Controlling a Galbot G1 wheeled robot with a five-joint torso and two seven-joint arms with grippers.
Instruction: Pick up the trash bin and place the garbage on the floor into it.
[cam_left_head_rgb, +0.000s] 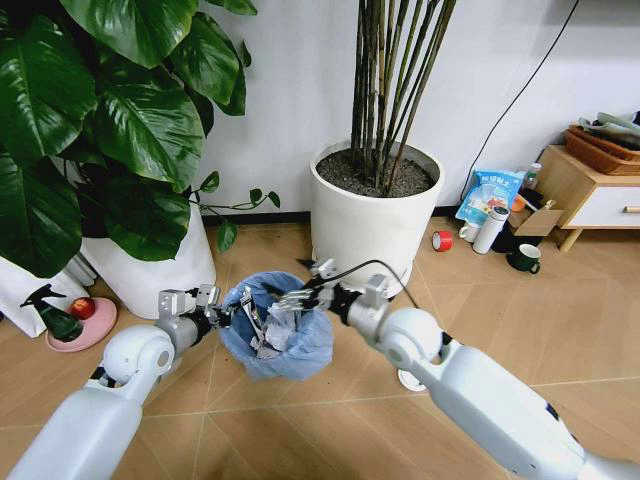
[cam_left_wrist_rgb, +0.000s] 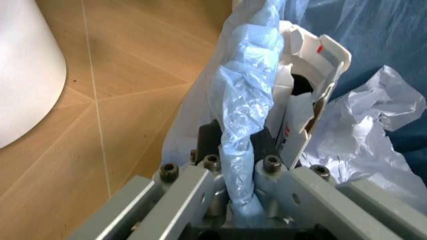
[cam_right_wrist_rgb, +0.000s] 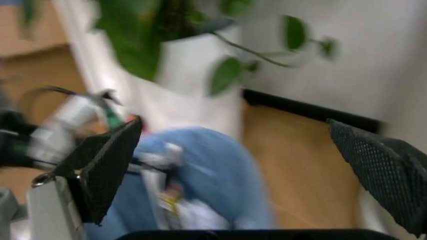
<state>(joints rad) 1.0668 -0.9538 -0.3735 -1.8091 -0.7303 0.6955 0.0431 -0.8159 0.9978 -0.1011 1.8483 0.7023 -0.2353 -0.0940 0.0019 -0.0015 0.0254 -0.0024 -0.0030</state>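
One trash bin (cam_left_head_rgb: 277, 340), lined with a crinkly light-blue bag, sits low over the wooden floor (cam_left_head_rgb: 330, 430) at scene centre, just near of the two white planters (cam_left_head_rgb: 374, 215). Left end effector (cam_left_head_rgb: 222, 312) is at the bin's left rim; in the left wrist view its fingers (cam_left_wrist_rgb: 200, 185) are pressed together on the bunched bag edge and dark rim, pinching the trash bin (cam_left_wrist_rgb: 243, 125). Right end effector (cam_left_head_rgb: 296, 297) hovers at the bin's far-right rim; in the right wrist view its two mesh-padded fingers (cam_right_wrist_rgb: 107, 172) stand spread wide apart, nothing between them, the bin (cam_right_wrist_rgb: 200, 180) below. Garbage (cam_left_head_rgb: 268, 328) inside the bin: several crumpled white papers and one black-white tube; exact count cannot be told. One white disc (cam_left_head_rgb: 408, 381) lies on the floor, partly hidden under the right arm.
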